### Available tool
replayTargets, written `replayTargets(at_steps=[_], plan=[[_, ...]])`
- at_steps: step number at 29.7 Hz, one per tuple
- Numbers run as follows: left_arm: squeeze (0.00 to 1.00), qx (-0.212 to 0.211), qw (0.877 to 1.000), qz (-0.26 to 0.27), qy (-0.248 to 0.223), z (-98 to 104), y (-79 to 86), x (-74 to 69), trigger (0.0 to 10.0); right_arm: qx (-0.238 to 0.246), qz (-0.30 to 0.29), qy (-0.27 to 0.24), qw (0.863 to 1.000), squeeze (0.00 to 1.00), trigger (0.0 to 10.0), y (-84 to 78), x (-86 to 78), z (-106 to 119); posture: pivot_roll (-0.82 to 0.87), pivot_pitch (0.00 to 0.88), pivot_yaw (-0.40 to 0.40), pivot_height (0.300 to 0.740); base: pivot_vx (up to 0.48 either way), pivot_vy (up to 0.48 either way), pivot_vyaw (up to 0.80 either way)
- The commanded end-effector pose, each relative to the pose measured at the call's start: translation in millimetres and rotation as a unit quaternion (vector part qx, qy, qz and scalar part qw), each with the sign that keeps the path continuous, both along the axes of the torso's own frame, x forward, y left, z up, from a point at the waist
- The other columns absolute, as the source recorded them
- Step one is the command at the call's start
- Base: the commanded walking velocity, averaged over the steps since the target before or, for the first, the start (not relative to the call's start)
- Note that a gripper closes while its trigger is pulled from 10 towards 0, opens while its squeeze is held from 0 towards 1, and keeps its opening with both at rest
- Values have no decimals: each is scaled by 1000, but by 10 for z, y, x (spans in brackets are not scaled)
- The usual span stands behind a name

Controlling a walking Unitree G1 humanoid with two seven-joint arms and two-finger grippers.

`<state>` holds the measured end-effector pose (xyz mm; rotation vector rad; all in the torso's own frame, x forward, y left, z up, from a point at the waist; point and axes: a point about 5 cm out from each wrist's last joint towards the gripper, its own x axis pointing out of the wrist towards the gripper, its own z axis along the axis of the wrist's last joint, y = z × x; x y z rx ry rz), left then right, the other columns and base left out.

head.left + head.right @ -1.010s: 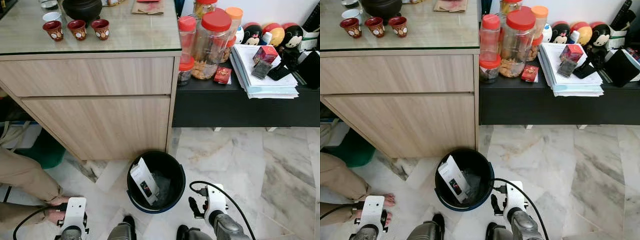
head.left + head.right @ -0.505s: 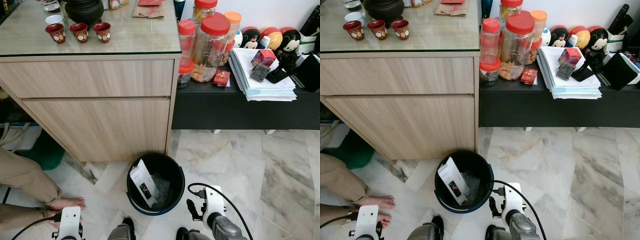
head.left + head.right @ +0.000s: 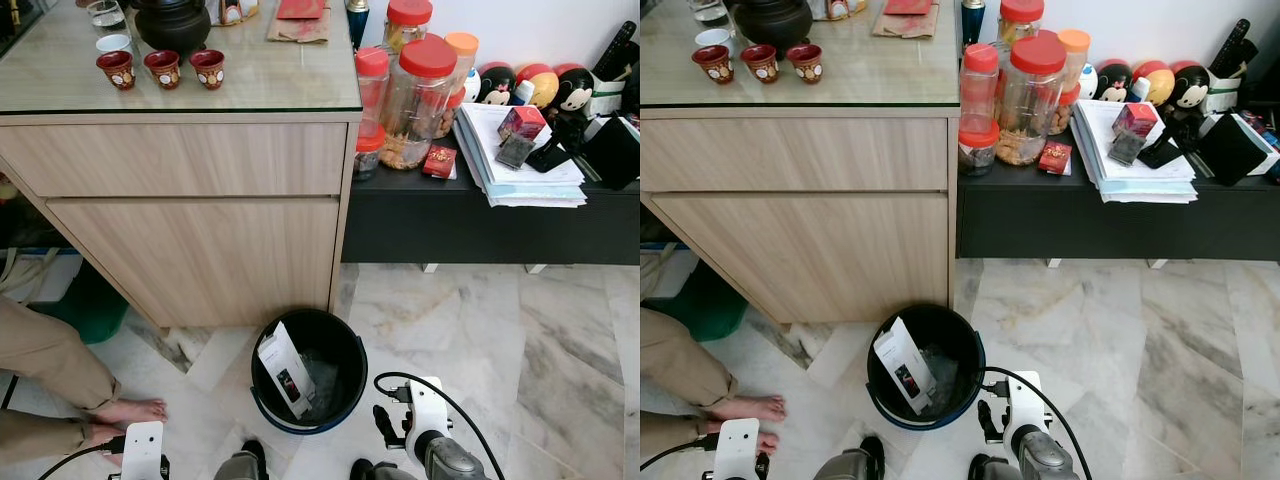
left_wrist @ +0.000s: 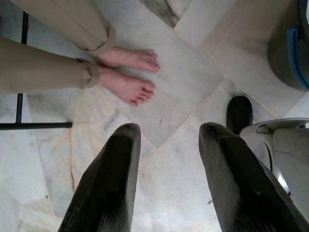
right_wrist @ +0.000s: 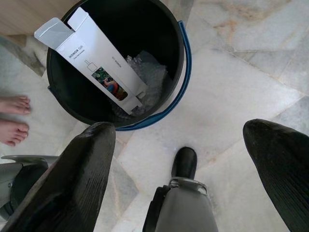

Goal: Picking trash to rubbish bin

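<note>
Right gripper (image 5: 178, 145) fingers spread wide, empty, bin (image 5: 181, 72) just ahead holding white box (image 5: 94, 58), left gripper (image 4: 166, 145) fingers apart, bare feet (image 4: 128, 72) ahead.

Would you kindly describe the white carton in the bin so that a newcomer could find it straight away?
On the marble floor in front of the wooden cabinet stands a black bucket with a blue handle. Leaning inside it, against crumpled clear plastic, is the white carton: long, slim, its top flaps open, with a small colourful picture printed on its face.
</note>
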<state>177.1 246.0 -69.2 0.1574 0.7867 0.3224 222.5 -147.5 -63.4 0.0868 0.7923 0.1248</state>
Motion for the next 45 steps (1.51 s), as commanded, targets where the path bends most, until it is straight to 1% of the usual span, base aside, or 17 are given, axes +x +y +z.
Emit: replayTargets(at_steps=[1, 13, 15, 27, 33, 45], plan=[[0, -7, 1000, 8, 20, -53, -5, -92, 10000, -1, -6, 13, 1000, 0, 10000, -28, -57, -37, 134, 191, -34, 740, 0, 0, 0], [0, -12, 1000, 10, 25, -87, -35, -152, 10000, -2, -7, 15, 1000, 0, 10000, -46, -61, -39, 137, 173, -42, 740, 0, 0, 0], [0, -18, 1000, 11, 23, -92, -49, -158, 10000, -3, -6, 15, 1000, 0, 10000, -44, -61, -40, 135, 169, -42, 740, -251, 0, 0], [0, -18, 999, 4, 28, -103, -50, -181, 10000, -4, -9, 16, 1000, 0, 10000, -51, -75, -48, 132, 152, -35, 740, -250, 0, 0], [0, -16, 999, 3, 28, -95, -30, -175, 10000, -2, -7, 15, 1000, 0, 10000, -34, -67, -43, 135, 145, -34, 740, -256, 0, 0], [0, -19, 999, 1, 26, -88, -45, -146, 10000, -1, -9, 13, 1000, 0, 10000, -36, -51, -35, 133, 150, -35, 740, -253, 0, 0]])
